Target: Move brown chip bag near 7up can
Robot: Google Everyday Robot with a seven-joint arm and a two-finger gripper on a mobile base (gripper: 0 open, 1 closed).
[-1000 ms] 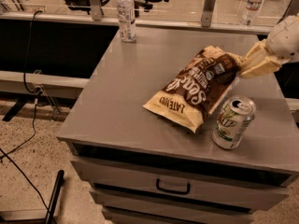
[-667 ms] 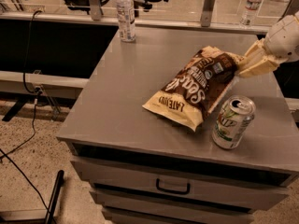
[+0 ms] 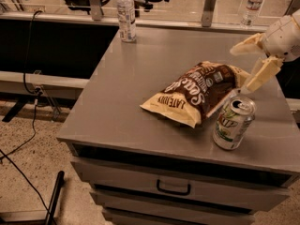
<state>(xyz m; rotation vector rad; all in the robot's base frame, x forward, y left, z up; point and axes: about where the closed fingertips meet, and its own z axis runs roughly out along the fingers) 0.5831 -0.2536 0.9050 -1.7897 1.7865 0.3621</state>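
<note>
The brown chip bag point(image 3: 197, 92) lies flat on the grey cabinet top point(image 3: 140, 78), dark brown with white lettering and tan ends. The 7up can point(image 3: 233, 122) stands upright just in front of and to the right of the bag, almost touching its edge. My gripper point(image 3: 240, 70) is at the right, by the bag's far right end. Its cream fingers point(image 3: 261, 73) are spread apart and hold nothing; the bag's end lies between or just below them.
A clear water bottle point(image 3: 126, 14) stands at the cabinet's back left corner. A second bottle point(image 3: 253, 3) is on the ledge behind. Drawers with a handle point(image 3: 173, 189) are below. Cables point(image 3: 28, 139) run across the floor at left.
The fingers were pinched together on the bag's far end; now they are spread apart and the bag rests flat on the top. The can has not moved.
</note>
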